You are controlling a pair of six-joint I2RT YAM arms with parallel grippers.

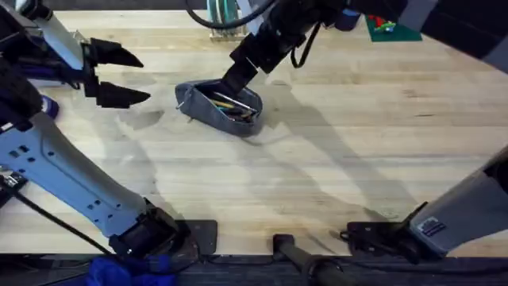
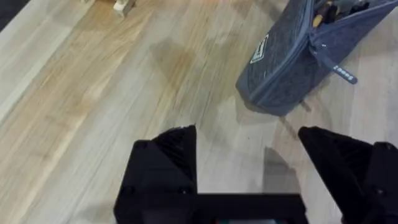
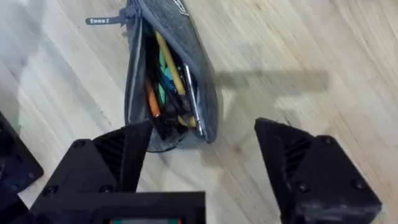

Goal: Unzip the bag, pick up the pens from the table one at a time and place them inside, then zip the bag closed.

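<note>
The blue-grey bag lies on the table left of centre at the back, its zipper open. Inside it I see several pens: yellow, orange, green and a slim silver one. The zipper's pull tab hangs off the left end of the bag. My right gripper hovers open just above the bag's right end, with nothing between its fingers. My left gripper stands open and empty to the left of the bag, apart from it.
A wooden stand sits at the table's back edge behind the bag, and a green item lies at the back right. A small blue object is at the far left. Bare tabletop stretches across the front and right.
</note>
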